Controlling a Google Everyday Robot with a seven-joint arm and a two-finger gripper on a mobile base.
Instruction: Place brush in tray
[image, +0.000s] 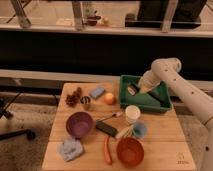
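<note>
The green tray (150, 102) holds a dark object. The gripper (134, 90), fingers closed on the brush, hangs over the tray.
</note>
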